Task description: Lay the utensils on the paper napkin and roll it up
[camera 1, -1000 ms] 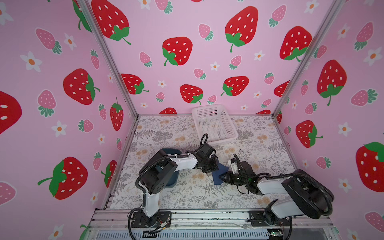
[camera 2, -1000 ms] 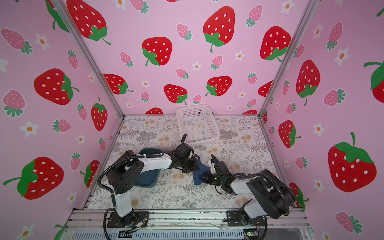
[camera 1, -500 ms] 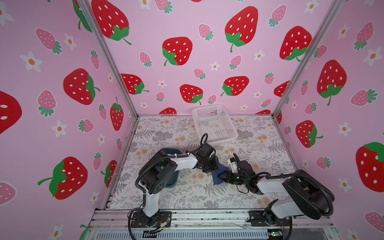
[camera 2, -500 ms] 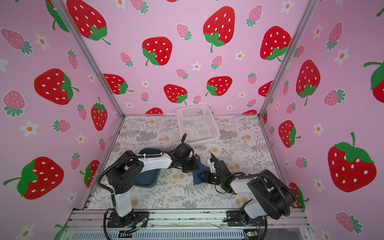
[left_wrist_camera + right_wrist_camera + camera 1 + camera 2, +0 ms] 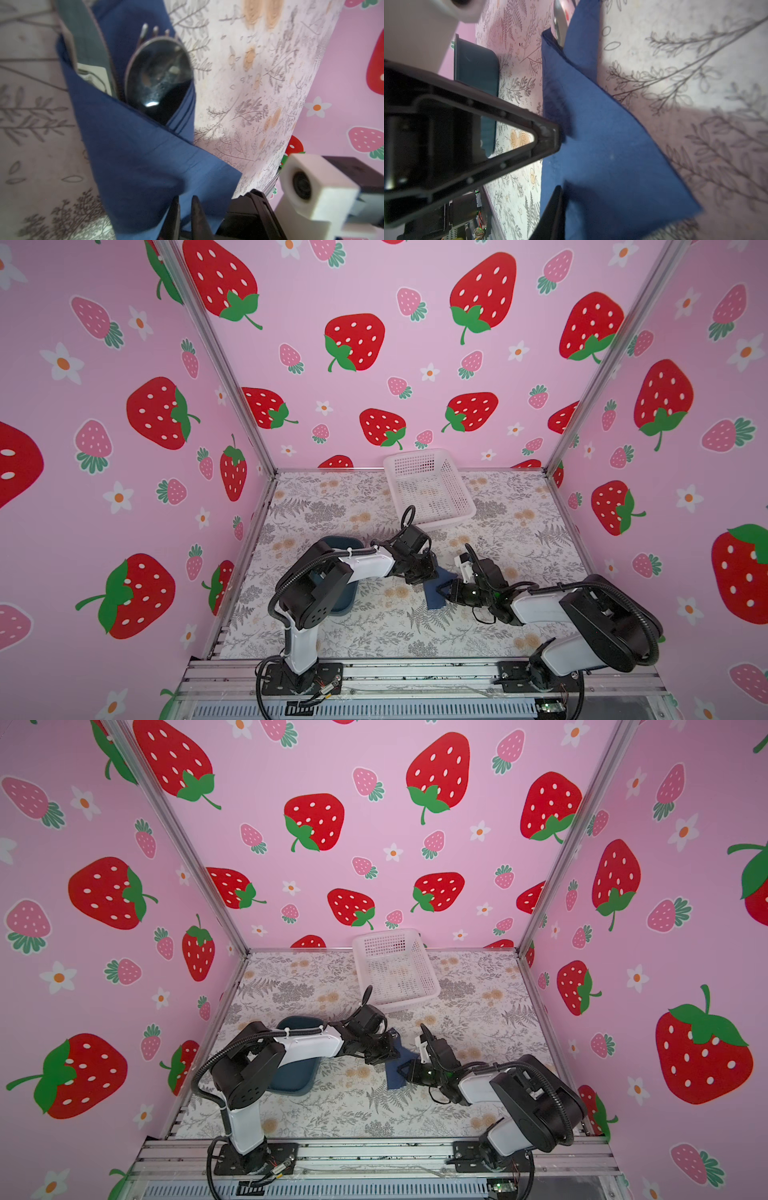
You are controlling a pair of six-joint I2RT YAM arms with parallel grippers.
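Pinching paper napkin (image 5: 145,158) in near-shut left pincer (image 5: 186,199), trapping utensils (image 5: 160,72) for rolling; steadying edge with right pincer (image 5: 445,591), slightly open.

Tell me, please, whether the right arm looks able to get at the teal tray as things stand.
Probably not cleanly: the teal tray sits beneath the left arm, which stretches between it and the right claw.

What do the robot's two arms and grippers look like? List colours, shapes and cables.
Both the left arm and right arm have black joint housings, white forearm shells and black ribbed cable hoses. The left gripper and right gripper have black tapered fingers; one right finger is a hollow triangular frame. A white camera block sits on the right wrist.
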